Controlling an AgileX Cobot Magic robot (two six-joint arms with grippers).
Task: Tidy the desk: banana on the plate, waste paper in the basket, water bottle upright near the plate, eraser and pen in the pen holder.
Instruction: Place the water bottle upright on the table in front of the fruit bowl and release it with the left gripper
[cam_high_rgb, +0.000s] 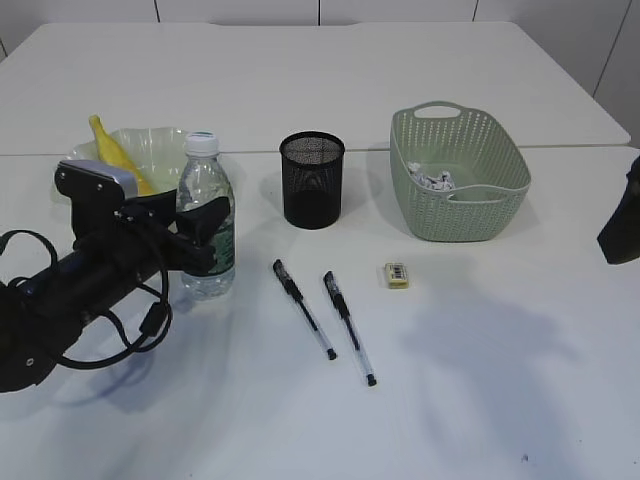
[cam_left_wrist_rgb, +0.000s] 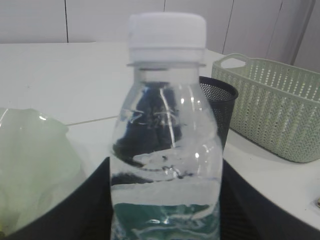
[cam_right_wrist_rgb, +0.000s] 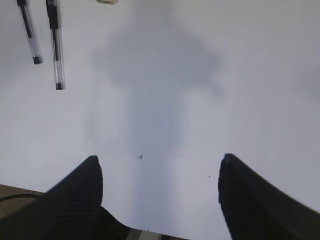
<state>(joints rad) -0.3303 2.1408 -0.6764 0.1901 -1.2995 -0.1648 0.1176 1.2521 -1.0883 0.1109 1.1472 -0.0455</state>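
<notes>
The water bottle (cam_high_rgb: 207, 200), clear with a white cap and green label, stands upright on the desk (cam_high_rgb: 480, 380) beside the plate (cam_high_rgb: 165, 145). My left gripper (cam_high_rgb: 208, 240) is shut on the bottle (cam_left_wrist_rgb: 167, 135), a black finger pressed to each side. The banana (cam_high_rgb: 112, 152) lies in the plate. Waste paper (cam_high_rgb: 435, 181) sits inside the basket (cam_high_rgb: 462, 190). Two pens (cam_high_rgb: 303, 308) (cam_high_rgb: 348, 326) and the eraser (cam_high_rgb: 397, 275) lie on the desk in front of the pen holder (cam_high_rgb: 312, 180). My right gripper (cam_right_wrist_rgb: 160, 167) hangs open over bare desk at the right edge.
The left wrist view shows the plate (cam_left_wrist_rgb: 30, 165) at left, the pen holder (cam_left_wrist_rgb: 220, 107) and the basket (cam_left_wrist_rgb: 272, 107) behind the bottle. Both pens (cam_right_wrist_rgb: 29, 32) (cam_right_wrist_rgb: 55, 45) and the eraser (cam_right_wrist_rgb: 106, 1) show at the top left of the right wrist view.
</notes>
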